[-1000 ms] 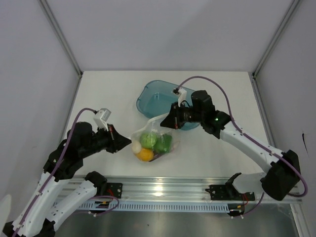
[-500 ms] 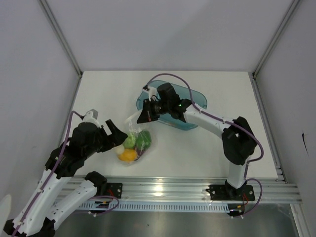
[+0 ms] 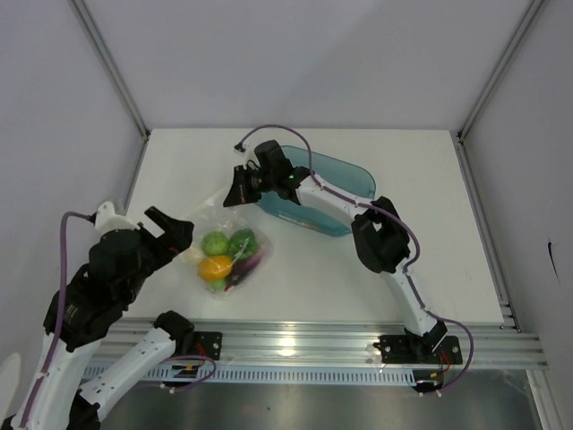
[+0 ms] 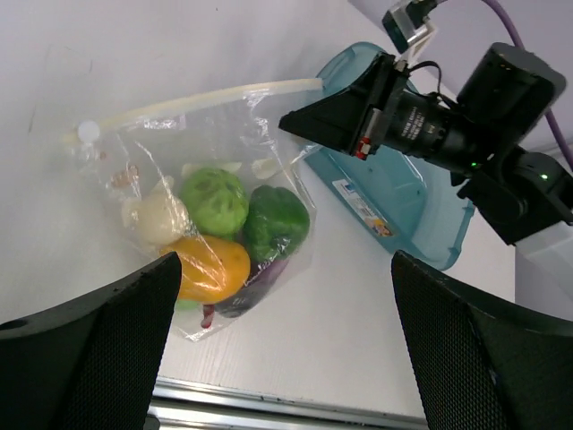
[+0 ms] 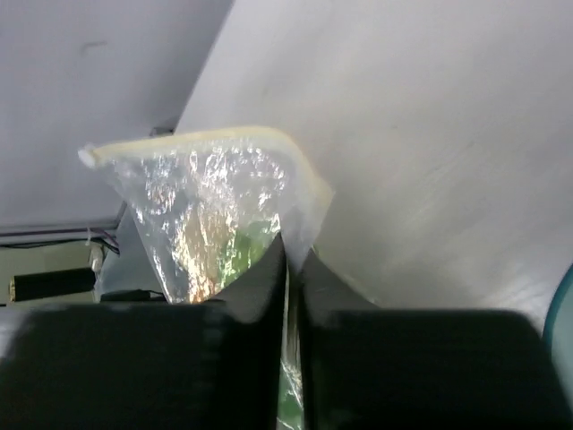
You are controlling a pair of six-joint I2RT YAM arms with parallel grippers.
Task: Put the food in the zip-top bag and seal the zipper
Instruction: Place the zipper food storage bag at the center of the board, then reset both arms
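Finding 1, change: the left pincer [image 3: 175, 228], which 1 second ago is clamped at the left side of the clear crinkly zip-top bag [image 3: 228, 253], now stands with its jaws wide and drawn back, gripping nothing. Over the same second the right pincer [image 3: 235, 195] swings leftward across the white tabletop [image 3: 376, 287], away from the translucent teal rectangular tray [image 3: 333, 184], and the bag travels with it.

Finding 2, meaning: only 1 pincer now has the bag. All the toy food in view lies inside it: a light green round vegetable [image 4: 215, 202], a dark green pepper [image 4: 273, 222], a yellow-orange piece [image 4: 208, 267], a white egg [image 4: 157, 219] and a purple eggplant [image 4: 260, 279] underneath. Loading therefore appears finished. The pale zipper strip [image 4: 197, 98] looks flat and unbroken along the mouth (whether it is pressed shut along its whole length cannot be told), so sealing is the open item.

Finding 3, position: the right pincer is closed tight on the bag's upper corner at the tray-side end of the strip. The bag hangs from that grip and its loaded body rests on the tabletop. The bag lies just beyond the left pincer's spread fingers, apart from them and left of the gap's centre.
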